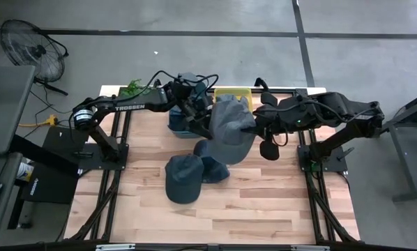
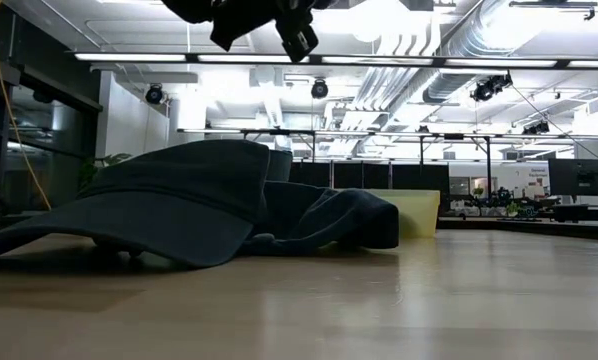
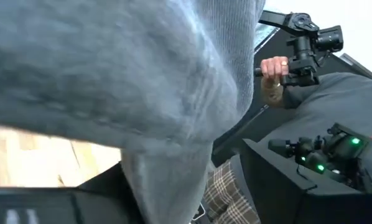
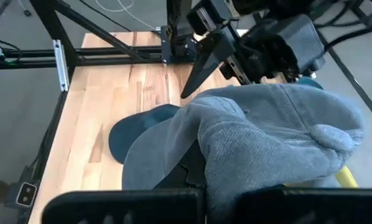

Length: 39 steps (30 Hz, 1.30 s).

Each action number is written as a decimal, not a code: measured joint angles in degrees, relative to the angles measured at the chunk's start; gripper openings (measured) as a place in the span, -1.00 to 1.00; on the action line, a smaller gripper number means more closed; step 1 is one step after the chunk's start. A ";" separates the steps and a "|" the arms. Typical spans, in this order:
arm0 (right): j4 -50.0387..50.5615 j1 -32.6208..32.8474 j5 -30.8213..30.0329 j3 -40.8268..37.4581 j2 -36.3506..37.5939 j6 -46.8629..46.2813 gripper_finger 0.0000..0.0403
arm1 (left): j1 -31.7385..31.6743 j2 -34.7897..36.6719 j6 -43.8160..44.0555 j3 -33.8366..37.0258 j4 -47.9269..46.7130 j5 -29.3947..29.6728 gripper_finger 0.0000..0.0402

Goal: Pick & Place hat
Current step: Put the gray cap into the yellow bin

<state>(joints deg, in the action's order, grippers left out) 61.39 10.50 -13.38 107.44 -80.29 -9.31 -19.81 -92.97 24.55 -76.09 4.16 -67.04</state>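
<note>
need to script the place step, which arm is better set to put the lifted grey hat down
Right, probably. The right gripper appears shut on the grey hat, which fills the right wrist view above the table. The left gripper has the hat's cloth between its open fingers.

You can read 1 word only: "TROSSEN", in white capitals along the forearm of the left arm (image 1: 132,107) in the high view. Nothing else carries legible text: the caps on the table show no logo you can make out, and the low view and both wrist views offer no readable label, number or sign.
</note>
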 joint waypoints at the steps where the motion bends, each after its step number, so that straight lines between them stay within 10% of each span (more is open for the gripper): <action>1: 0.27 -0.02 -0.10 0.00 -0.01 -0.48 -1.00 | 0.00 0.00 0.01 0.00 -0.02 0.38 -0.01; 11: 0.97 -0.04 -1.22 0.00 -0.02 -2.65 -1.00 | 0.02 0.05 -0.99 -0.02 0.46 2.67 -0.91; 20: 0.78 -0.02 -1.39 -0.02 -0.04 -4.44 -0.94 | -0.01 0.13 -0.99 -0.02 0.76 2.60 -0.96; 39: 1.69 0.00 -9.83 0.04 6.68 -5.20 -0.10 | -0.02 0.02 -0.01 -0.02 0.17 2.86 -0.97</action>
<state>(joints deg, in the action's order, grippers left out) 63.08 10.50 -23.21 107.48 -73.61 -14.51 -19.84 -92.95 24.53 -76.12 4.34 -64.18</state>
